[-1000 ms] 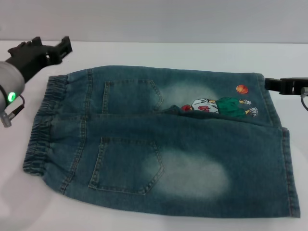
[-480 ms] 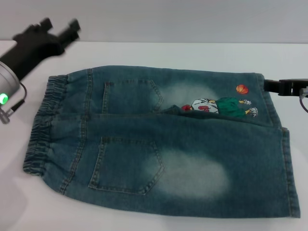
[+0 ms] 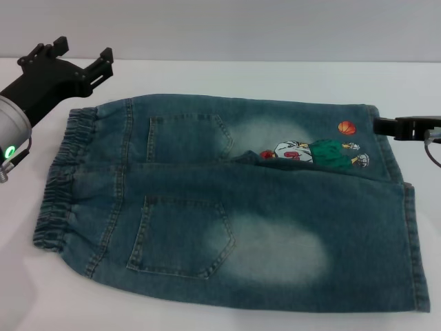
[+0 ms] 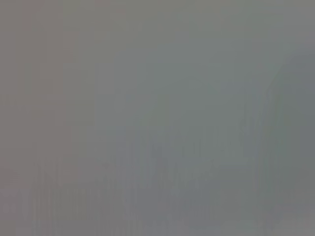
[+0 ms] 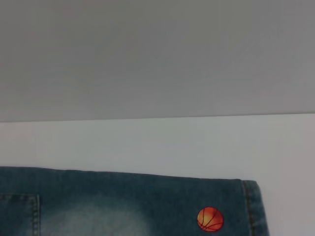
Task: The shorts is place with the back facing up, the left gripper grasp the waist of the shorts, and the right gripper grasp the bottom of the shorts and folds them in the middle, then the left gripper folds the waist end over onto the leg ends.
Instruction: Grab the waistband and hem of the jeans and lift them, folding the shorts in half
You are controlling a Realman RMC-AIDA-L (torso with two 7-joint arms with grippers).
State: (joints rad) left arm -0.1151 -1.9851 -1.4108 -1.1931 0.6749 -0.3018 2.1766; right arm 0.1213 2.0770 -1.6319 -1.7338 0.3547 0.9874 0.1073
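head view: the shorts [image 3: 227, 200] lie flat on the white worktop [image 3: 241, 76], back pockets up, the waist of the shorts [image 3: 65, 176] toward the robot's left and the leg ends [image 3: 406, 227] toward its right. the left end effector [image 3: 72, 56] hovers past the far waist corner, fingers spread apart, gripping nothing. the right end effector [image 3: 379, 125] sits level at the far leg hem beside the basketball print [image 3: 346, 127]; i cannot tell whether it is clenched or released. the left wrist view shows only grey blur.
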